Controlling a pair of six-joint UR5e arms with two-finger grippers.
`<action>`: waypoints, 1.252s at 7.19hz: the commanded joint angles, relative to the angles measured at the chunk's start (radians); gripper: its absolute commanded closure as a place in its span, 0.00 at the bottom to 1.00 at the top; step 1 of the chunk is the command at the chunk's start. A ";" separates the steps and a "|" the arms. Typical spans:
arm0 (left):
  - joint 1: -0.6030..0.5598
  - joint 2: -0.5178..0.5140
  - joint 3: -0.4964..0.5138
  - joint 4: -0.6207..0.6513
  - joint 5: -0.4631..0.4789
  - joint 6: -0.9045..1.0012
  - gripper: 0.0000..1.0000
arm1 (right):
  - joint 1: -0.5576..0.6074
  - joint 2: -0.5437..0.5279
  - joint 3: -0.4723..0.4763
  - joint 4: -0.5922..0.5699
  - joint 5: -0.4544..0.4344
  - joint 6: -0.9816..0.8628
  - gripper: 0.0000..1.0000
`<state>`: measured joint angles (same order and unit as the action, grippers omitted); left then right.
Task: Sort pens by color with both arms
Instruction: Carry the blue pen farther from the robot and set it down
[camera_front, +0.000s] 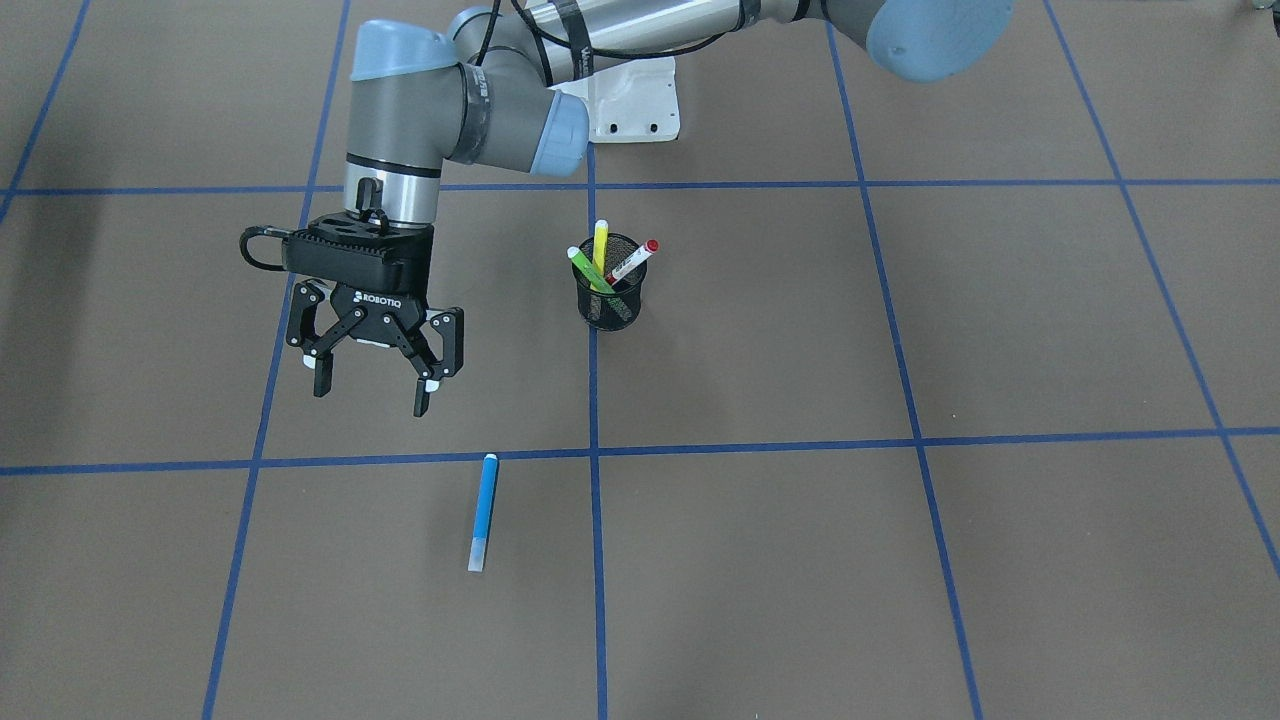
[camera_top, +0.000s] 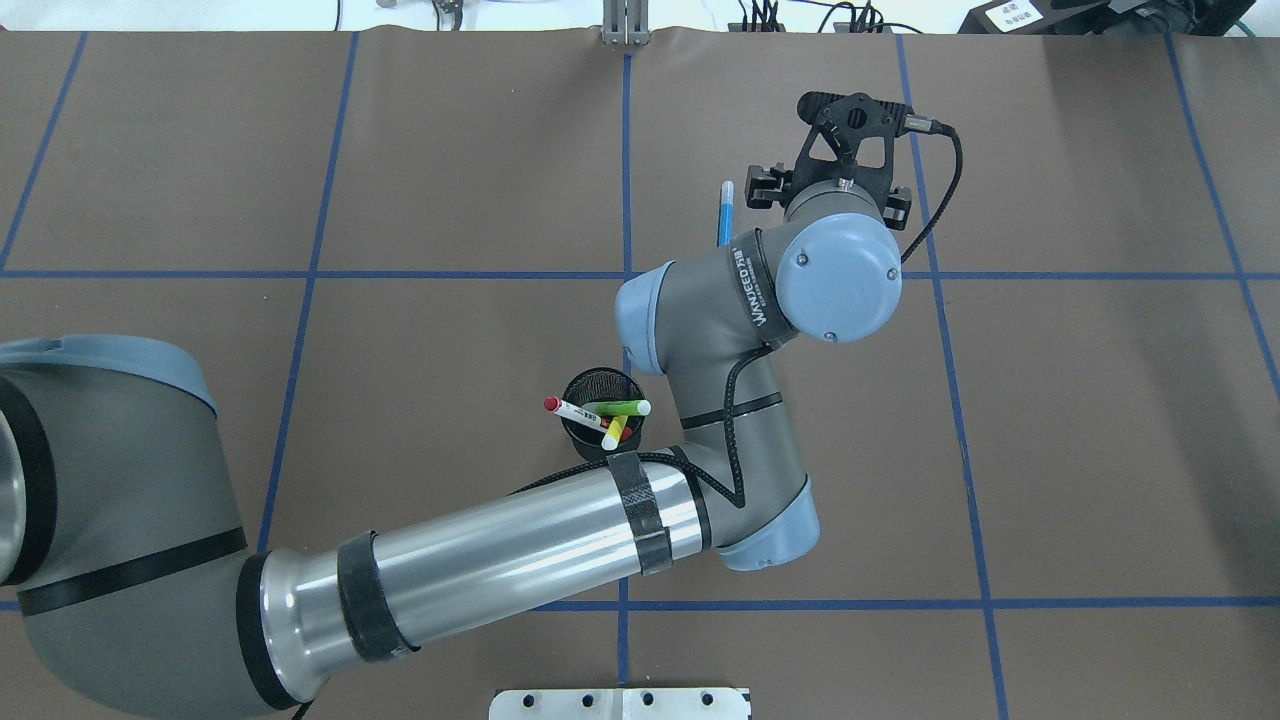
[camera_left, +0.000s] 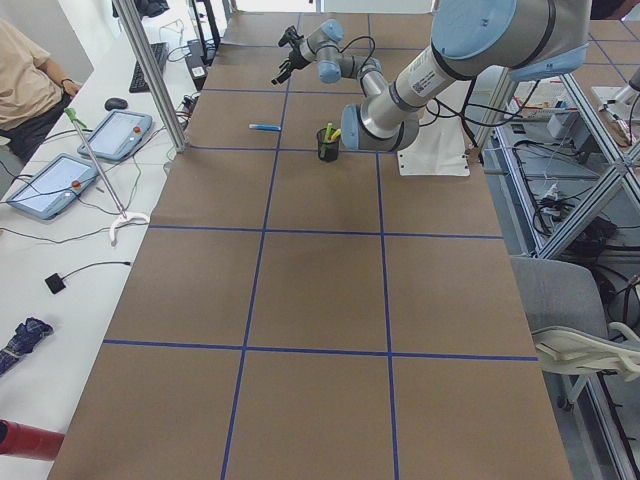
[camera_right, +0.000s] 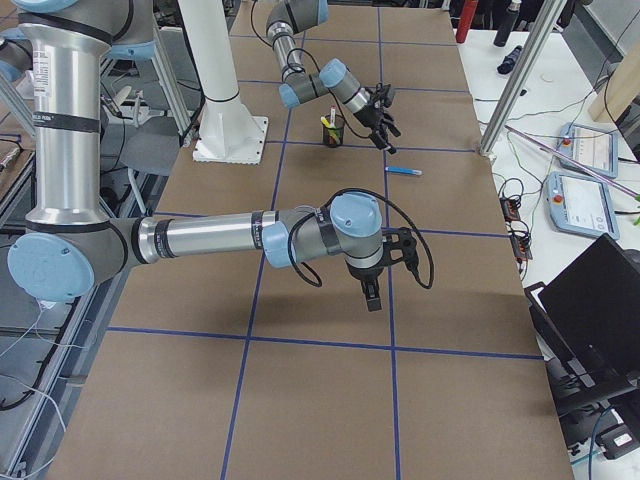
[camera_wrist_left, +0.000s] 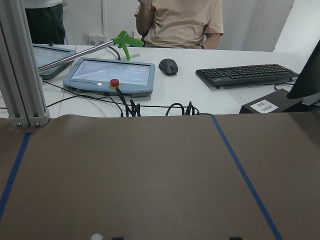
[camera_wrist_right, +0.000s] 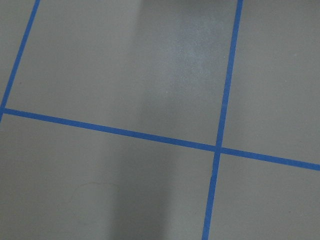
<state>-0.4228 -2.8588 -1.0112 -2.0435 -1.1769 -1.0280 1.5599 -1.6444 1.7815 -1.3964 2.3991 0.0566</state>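
- Two claws to report. The left claw (camera_front: 372, 395) hangs raised above the table (camera_front: 900, 600), spread wide, with nothing between its fingers (camera_front: 423, 398), which slant forward and down.
- Its arm, the left arm (camera_top: 500, 560), comes in from the robot's left and crosses the table's middle line, so this claw sits over the robot's right half.
- One blue pen (camera_front: 484, 512) lies flat on the table below the left claw and off to its left side. It is near the claw but touches neither finger, and its longer pale end points away from the robot.
- Three more pens stand tilted in a black mesh cup (camera_front: 611, 300): a yellow pen (camera_front: 600, 245), a green pen (camera_front: 588, 270) and a white pen (camera_front: 630, 263) with a red cap.
- We see that cup behind the left claw, back toward the robot's base. It is farther to the claw's left than the blue pen and well apart from the fingers.
- From overhead, the left arm's silver forearm covers the cup's near edge.
- The right claw (camera_right: 373, 295) shows only in the side view from the robot's right. It hangs over the table, well apart from every pen, and we cannot tell how its fingers stand.
- Its wrist camera shows only brown table and blue tape lines (camera_wrist_right: 218, 125).
- Ahead of the left claw, past the table's edge, we see a white desk (camera_wrist_left: 200, 97) with a keyboard (camera_wrist_left: 247, 75) and a mouse (camera_wrist_left: 170, 66), and a person (camera_wrist_left: 182, 22) seated there.
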 joint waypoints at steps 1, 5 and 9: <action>-0.007 0.003 -0.168 0.267 -0.160 0.008 0.01 | 0.000 0.005 0.009 0.002 0.003 -0.004 0.00; -0.071 0.169 -0.629 0.739 -0.429 0.139 0.02 | -0.023 0.026 0.080 0.005 0.052 0.121 0.00; -0.273 0.424 -0.854 0.841 -0.659 0.424 0.02 | -0.316 0.154 0.214 0.005 -0.085 0.700 0.00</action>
<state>-0.6236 -2.5110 -1.8305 -1.2118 -1.7605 -0.7052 1.3655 -1.5526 1.9652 -1.3913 2.3975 0.5524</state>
